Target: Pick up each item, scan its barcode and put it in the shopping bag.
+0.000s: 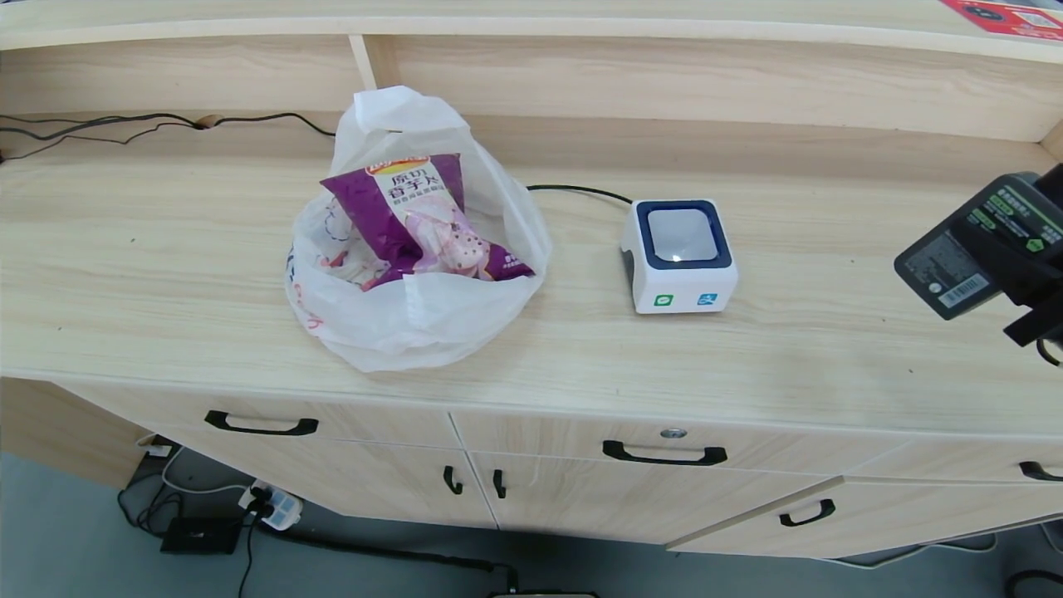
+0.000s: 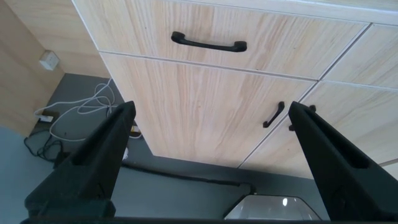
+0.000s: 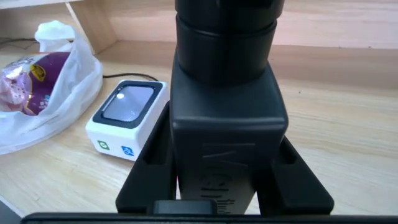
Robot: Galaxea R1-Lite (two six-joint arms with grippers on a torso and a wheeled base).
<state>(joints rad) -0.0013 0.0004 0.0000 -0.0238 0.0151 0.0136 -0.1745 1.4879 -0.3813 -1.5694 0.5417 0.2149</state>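
Observation:
A white plastic shopping bag (image 1: pixel 399 324) stands open on the wooden counter, with a purple snack packet (image 1: pixel 411 220) lying inside it. The white barcode scanner (image 1: pixel 679 253) with its blue-rimmed window sits to the bag's right, also seen as the scanner (image 3: pixel 127 118) beside the bag (image 3: pixel 68 81). My right gripper (image 1: pixel 1036 295) is at the counter's far right, above the surface, shut on a black boxy container (image 1: pixel 984 245) whose barcode label faces the head camera. The container (image 3: pixel 227 124) sits between the right gripper's (image 3: pixel 224 186) fingers. My left gripper (image 2: pixel 208 168) hangs open below the counter, facing the cabinet front.
The scanner's black cable (image 1: pixel 581 193) runs along the counter to the back wall, and more cables (image 1: pixel 100 124) lie at the back left. A raised shelf (image 1: pixel 664 75) bounds the counter's rear. Drawers with black handles (image 2: pixel 208 43) are below, with a power strip (image 1: pixel 274 505) on the floor.

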